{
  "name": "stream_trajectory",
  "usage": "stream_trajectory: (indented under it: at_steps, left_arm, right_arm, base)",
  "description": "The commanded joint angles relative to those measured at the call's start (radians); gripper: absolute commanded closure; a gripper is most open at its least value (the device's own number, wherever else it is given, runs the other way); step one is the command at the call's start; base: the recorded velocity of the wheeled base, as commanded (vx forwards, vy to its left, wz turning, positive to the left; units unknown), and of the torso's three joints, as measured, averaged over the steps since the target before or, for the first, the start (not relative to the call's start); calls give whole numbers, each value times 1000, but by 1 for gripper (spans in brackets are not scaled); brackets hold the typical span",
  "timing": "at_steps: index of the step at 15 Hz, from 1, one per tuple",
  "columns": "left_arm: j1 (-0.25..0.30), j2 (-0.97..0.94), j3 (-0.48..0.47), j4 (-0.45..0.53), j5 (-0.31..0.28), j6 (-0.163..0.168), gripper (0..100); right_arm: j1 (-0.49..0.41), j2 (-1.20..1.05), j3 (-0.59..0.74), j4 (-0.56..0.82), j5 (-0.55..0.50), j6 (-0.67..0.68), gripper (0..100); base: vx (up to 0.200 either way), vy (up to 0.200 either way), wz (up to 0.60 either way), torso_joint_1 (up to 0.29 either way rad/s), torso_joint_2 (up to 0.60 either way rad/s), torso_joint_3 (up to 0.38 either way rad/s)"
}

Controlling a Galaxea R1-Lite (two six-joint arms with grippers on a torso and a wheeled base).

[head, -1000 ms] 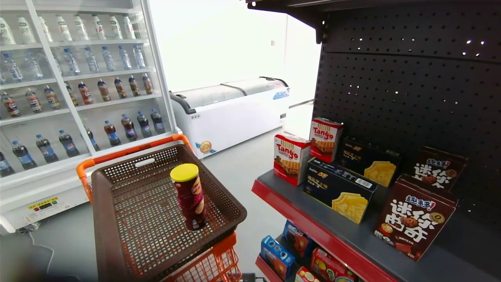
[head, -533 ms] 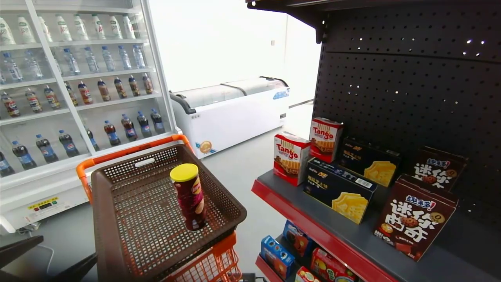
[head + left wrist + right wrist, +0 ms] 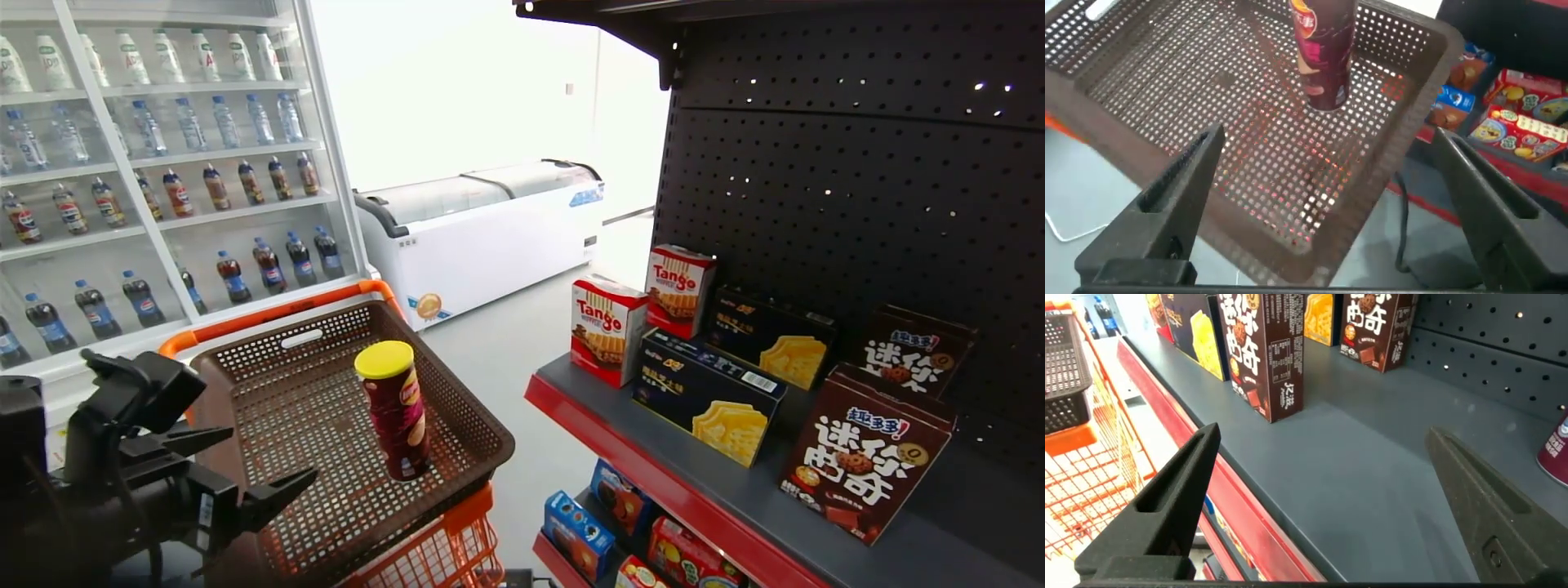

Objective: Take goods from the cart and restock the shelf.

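Observation:
A dark maroon chips can (image 3: 396,408) with a yellow lid stands upright in the brown mesh basket (image 3: 269,376) on the orange cart. My left gripper (image 3: 273,454) is open at the basket's near left rim, short of the can and apart from it. In the left wrist view the can (image 3: 1323,49) stands beyond the open left gripper (image 3: 1327,143), which hangs over the basket mesh (image 3: 1192,98). My right gripper (image 3: 1323,441) is open and holds nothing, above a bare stretch of the grey shelf board (image 3: 1372,474).
The grey shelf (image 3: 604,408) with a red front edge carries red wafer boxes (image 3: 604,327), dark blue boxes (image 3: 710,396) and brown biscuit boxes (image 3: 861,457). Packs fill the lower shelf (image 3: 620,523). A drinks fridge (image 3: 163,188) and chest freezer (image 3: 482,229) stand behind the cart.
My left arm has come up into the head view from the lower left and now sits at the basket's near rim. The can and the boxes have not moved.

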Motion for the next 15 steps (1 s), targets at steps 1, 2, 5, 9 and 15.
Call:
stream_trajectory:
  at_steps: [1,2,5,9,15]
  left_arm:
    - [-29,212,-15,-117,-1,8,0]
    - [-38,269,-20,-168,-1,6,0]
    - [-84,396,-70,-252,-1,8,0]
    - [-95,573,-101,-453,4,9,0]
    - [-93,780,-101,-739,108,9,0]
  right_arm:
    - [0,2,0,0,0,0,0]
    - [0,2,0,0,0,0,0]
    - [0,2,0,0,0,0,0]
    - [0,2,0,0,0,0,0]
    - [0,2,0,0,0,0,0]
  base:
    - [0,0,0,0,0,0]
    - [0,0,0,0,0,0]
    - [0,0,0,0,0,0]
    - [0,0,0,0,0,0]
    - [0,0,0,0,0,0]
